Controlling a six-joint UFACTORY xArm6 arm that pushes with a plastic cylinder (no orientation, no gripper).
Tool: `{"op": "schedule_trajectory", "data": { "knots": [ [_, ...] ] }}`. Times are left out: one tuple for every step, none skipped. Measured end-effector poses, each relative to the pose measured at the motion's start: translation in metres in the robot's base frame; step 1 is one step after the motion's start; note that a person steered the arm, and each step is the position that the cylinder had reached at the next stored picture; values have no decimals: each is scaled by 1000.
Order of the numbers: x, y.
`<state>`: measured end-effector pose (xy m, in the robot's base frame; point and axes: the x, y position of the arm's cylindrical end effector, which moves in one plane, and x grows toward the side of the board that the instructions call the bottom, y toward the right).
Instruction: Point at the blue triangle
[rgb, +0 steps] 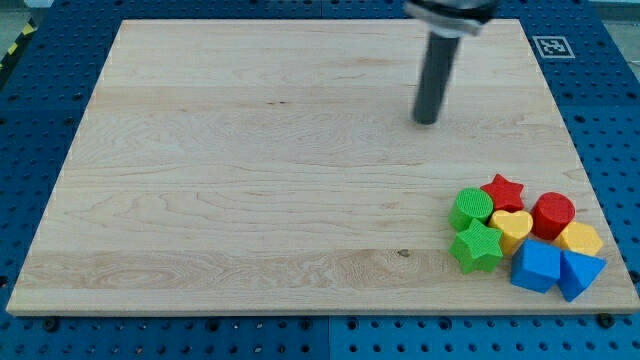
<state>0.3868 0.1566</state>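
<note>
My tip (427, 121), the lower end of the straight dark rod, rests on the pale wooden board (250, 170) in the view's upper right, well apart from every block. It is a bare rod with no pincer on it, so nothing opens or closes and it has hold of nothing.

The blocks sit bunched together in the board's lower right corner. The blue triangle block (581, 272) lies at the far right of the bunch, close to the board's right and bottom edges, touching the blue cube-like block (538, 265) on its left. Just above the triangle is a yellow rounded block (581, 239), whose exact shape I cannot tell, and above that a red cylinder (553, 214). A yellow heart (512, 227) sits in the middle, with a red star (503, 191) above it, a green cylinder (472, 207) at the upper left and a green star (477, 246) below that.

A black-and-white square marker tag (550, 46) lies on the blue pegboard table (40, 100) beside the board's top right corner; no readable writing shows
</note>
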Motion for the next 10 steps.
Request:
{"op": "schedule_trajectory", "data": {
  "knots": [
    [5,93],
    [43,184],
    [46,187],
    [91,189],
    [144,188],
    [162,189],
    [224,187],
    [230,175],
    [230,172],
    [231,156]
  ]
}}
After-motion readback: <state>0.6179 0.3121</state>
